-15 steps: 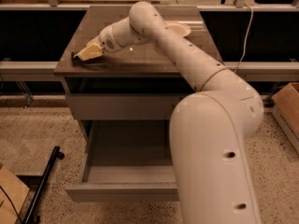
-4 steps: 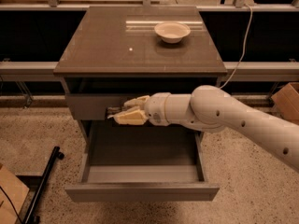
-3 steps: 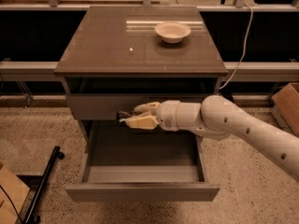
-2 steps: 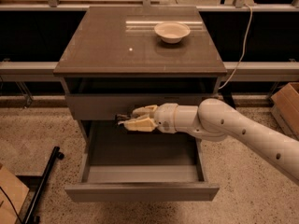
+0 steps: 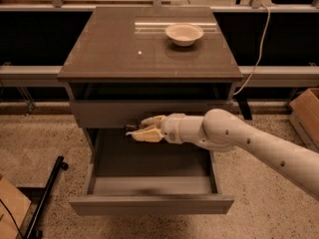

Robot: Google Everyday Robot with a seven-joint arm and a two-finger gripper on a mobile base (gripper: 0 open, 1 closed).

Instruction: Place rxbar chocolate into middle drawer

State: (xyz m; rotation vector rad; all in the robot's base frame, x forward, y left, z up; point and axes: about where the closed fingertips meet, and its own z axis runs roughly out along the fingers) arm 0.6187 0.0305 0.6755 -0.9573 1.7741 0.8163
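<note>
The middle drawer (image 5: 149,204) stands pulled open below the table top, its grey tray bare. My gripper (image 5: 141,129) reaches in from the right, over the back of the tray and just under the upper drawer front (image 5: 114,114). It is shut on the rxbar chocolate (image 5: 131,128), a small dark bar of which only an end shows past the fingertips. The bar is held above the tray floor, not touching it.
A white bowl (image 5: 184,34) sits at the back right of the table top (image 5: 119,49). A cable (image 5: 257,54) hangs at the right. A cardboard box (image 5: 305,114) stands at the far right, a black pole (image 5: 47,195) and more cardboard (image 5: 9,214) at the lower left.
My gripper left the table top with the bar and came down in front of the cabinet. Over the last second it has sunk a little, to just under the upper drawer front.
</note>
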